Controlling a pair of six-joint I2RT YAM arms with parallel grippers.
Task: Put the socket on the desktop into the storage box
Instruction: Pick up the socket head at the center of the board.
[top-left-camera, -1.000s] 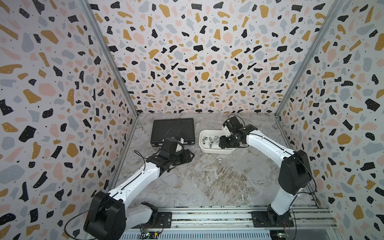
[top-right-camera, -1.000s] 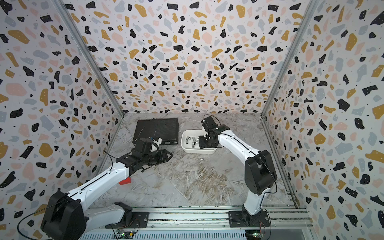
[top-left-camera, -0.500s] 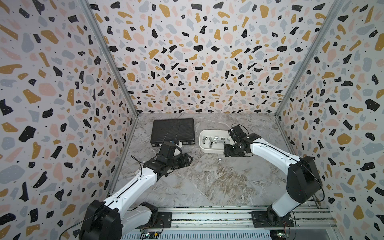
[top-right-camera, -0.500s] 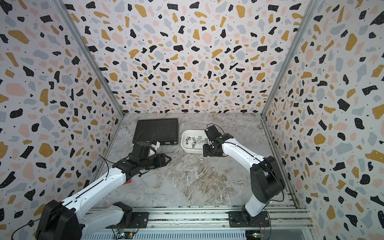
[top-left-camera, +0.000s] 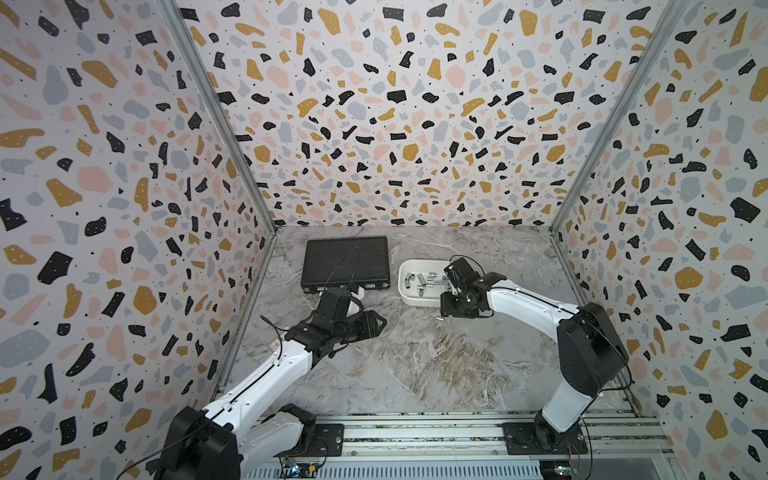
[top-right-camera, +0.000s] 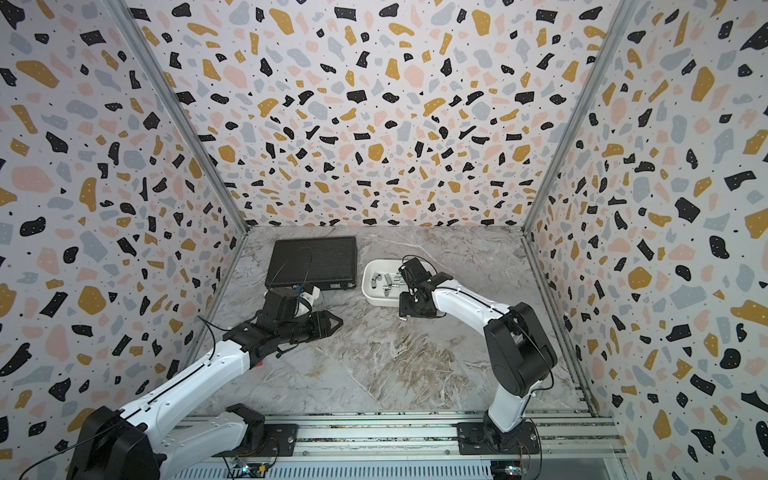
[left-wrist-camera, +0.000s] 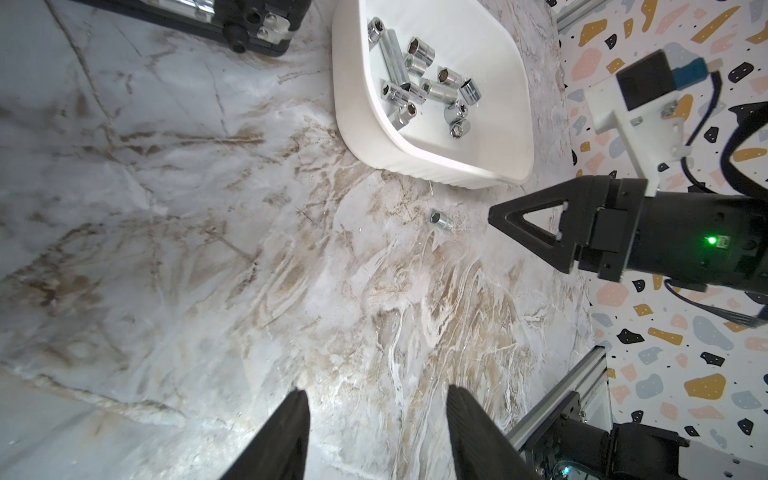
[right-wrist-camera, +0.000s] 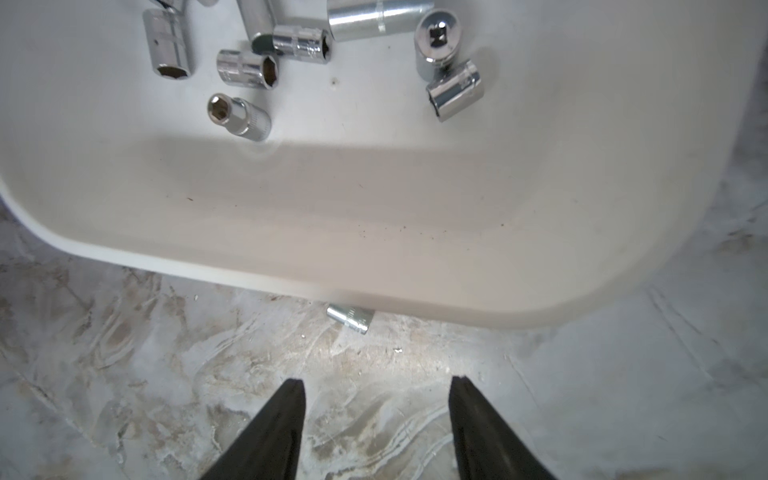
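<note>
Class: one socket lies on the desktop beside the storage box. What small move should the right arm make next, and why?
Probably ease the right gripper forward and down over the socket. Its jaws stand open and empty, and the socket lies just ahead of them on the desktop, outside the storage box.

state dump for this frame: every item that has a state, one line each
socket: lying on its side on the desktop, just outside the storage box, not gripped
storage box: upright, open-topped, holding loose sockets
black case: lid closed
left claw: open, empty
right claw: open, empty, facing the socket
</note>
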